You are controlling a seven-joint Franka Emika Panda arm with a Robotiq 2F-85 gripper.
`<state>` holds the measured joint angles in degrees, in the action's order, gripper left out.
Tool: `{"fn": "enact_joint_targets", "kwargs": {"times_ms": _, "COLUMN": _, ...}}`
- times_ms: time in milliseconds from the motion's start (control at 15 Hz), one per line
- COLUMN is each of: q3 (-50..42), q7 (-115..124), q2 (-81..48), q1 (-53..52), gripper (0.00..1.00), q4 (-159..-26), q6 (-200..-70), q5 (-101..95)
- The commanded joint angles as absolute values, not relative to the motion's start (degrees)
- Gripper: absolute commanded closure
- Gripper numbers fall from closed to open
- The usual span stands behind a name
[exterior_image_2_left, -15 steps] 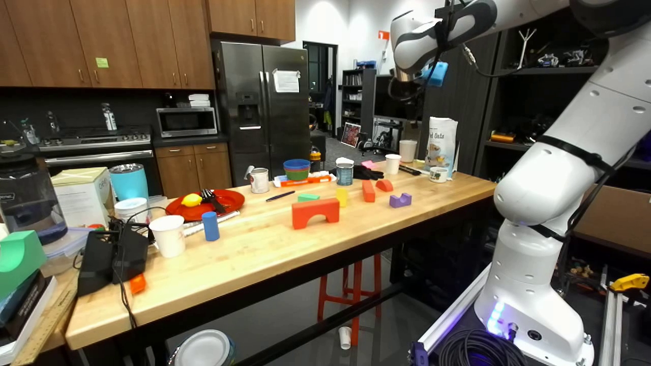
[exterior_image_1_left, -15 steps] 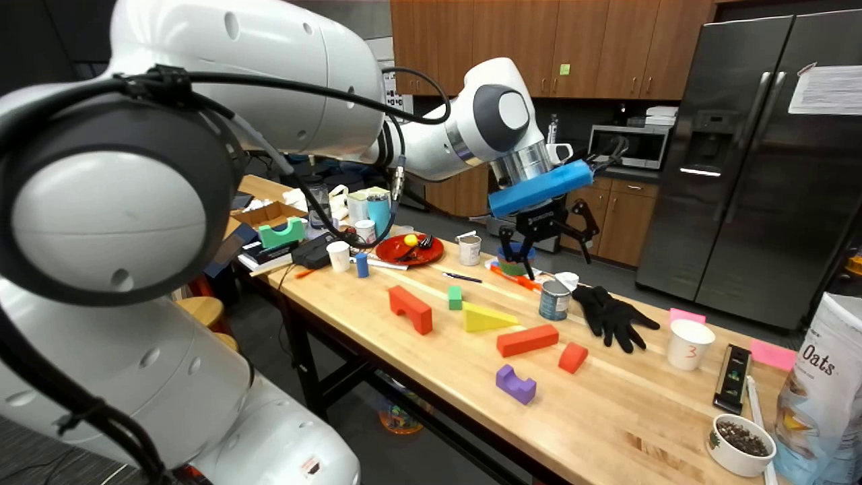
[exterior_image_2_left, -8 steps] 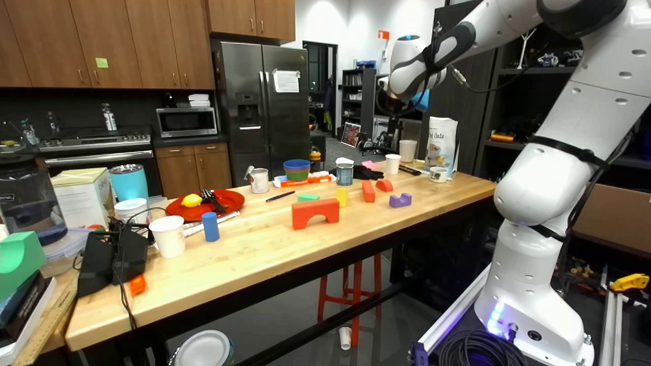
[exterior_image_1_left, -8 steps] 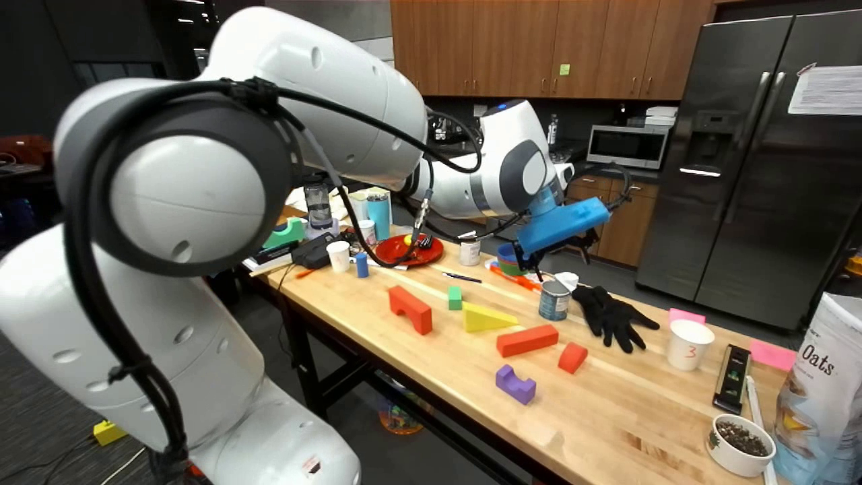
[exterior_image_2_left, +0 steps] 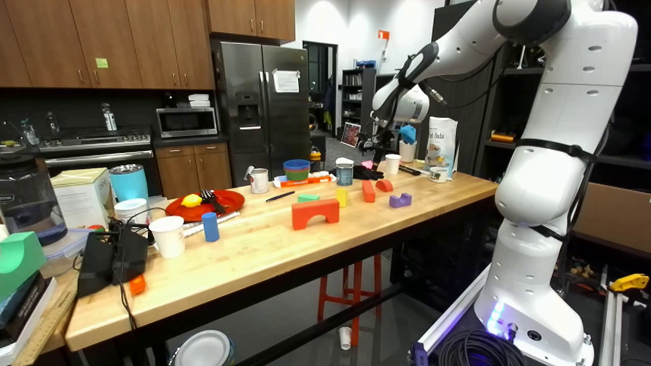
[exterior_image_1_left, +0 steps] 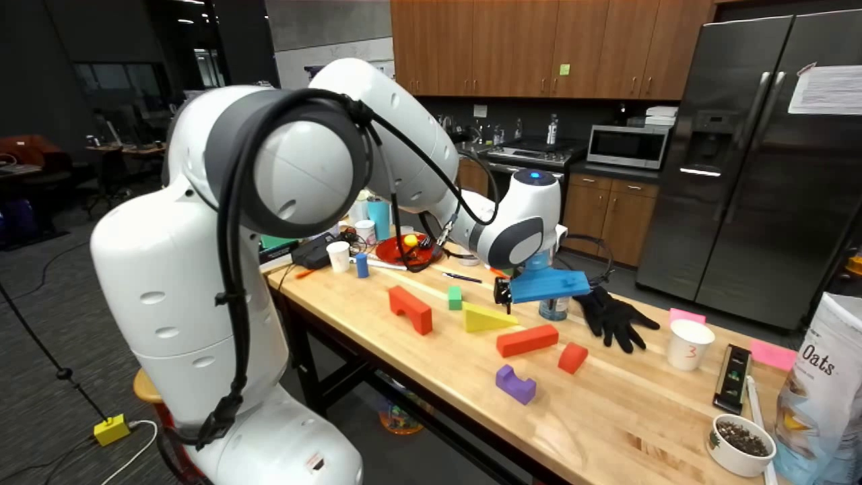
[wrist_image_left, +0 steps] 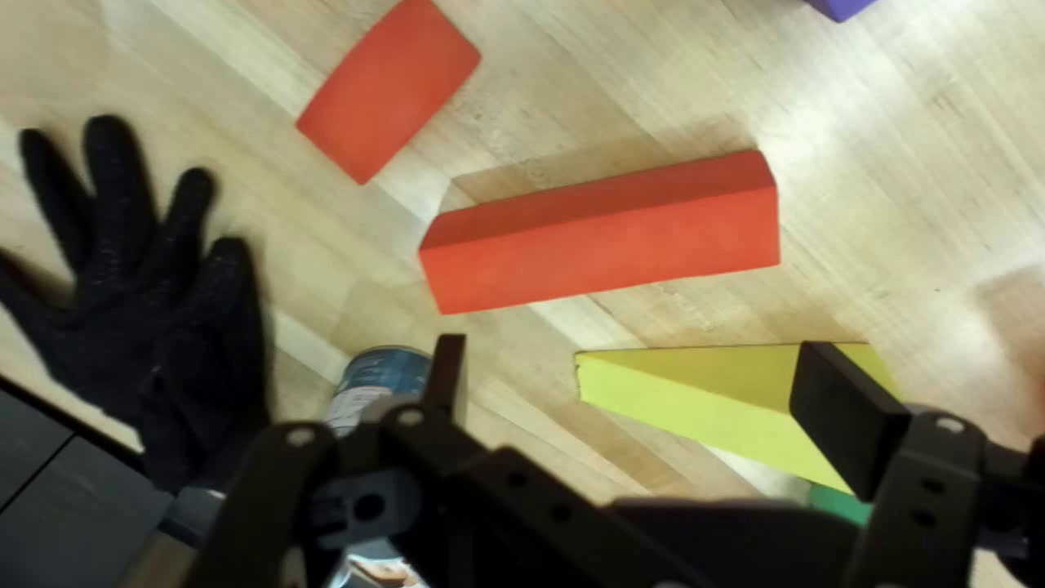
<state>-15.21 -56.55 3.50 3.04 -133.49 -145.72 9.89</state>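
Red bar (wrist_image_left: 600, 235) beyond fingers (wrist_image_left: 849, 416), wrist view only

On the worktop (exterior_image_1_left: 633, 404), one red bar (wrist_image_left: 604, 237), one red arch (exterior_image_2_left: 315, 206) and one red half-round (wrist_image_left: 390, 90) are lying, making three reds. One yellow wedge (wrist_image_left: 710, 400), one purple block (exterior_image_1_left: 516, 389) and one blue cylinder (exterior_image_2_left: 210, 226) are sitting with them. One small green block (exterior_image_1_left: 455, 298) and one large curved green block (exterior_image_2_left: 20, 259) are showing, bringing the block count to eight. Two tins (exterior_image_2_left: 259, 181) (exterior_image_2_left: 344, 174) and two white paper cups (exterior_image_1_left: 339, 257) (exterior_image_1_left: 690, 345) are standing there. One red plate (exterior_image_2_left: 234, 201) is carrying one lemon (exterior_image_2_left: 191, 200). One pen (exterior_image_2_left: 280, 196), one spirit level (exterior_image_1_left: 732, 378), one small white bowl (exterior_image_1_left: 737, 462), one oats bag (exterior_image_1_left: 818, 391) and two pink sticky notes (exterior_image_1_left: 773, 356) (exterior_image_1_left: 688, 315) are resting there. Whether one black glove (wrist_image_left: 147, 327) or two are lying there is looking unclear.
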Motion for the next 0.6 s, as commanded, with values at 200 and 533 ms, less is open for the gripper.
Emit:
{"fn": "enact_joint_targets", "kwargs": {"times_ms": 200, "q3": -13.13, "q7": -57.42, "q2": 0.71, "q1": 6.52, "gripper": 0.00, "q4": -131.10, "q6": -129.04, "q5": 14.60}}
{"fn": "enact_joint_targets", "kwargs": {"times_ms": 533, "q3": -12.69, "q7": -53.96, "q2": 0.51, "q1": 7.95, "gripper": 0.00, "q4": -130.80, "q6": -125.61, "q5": 11.78}}
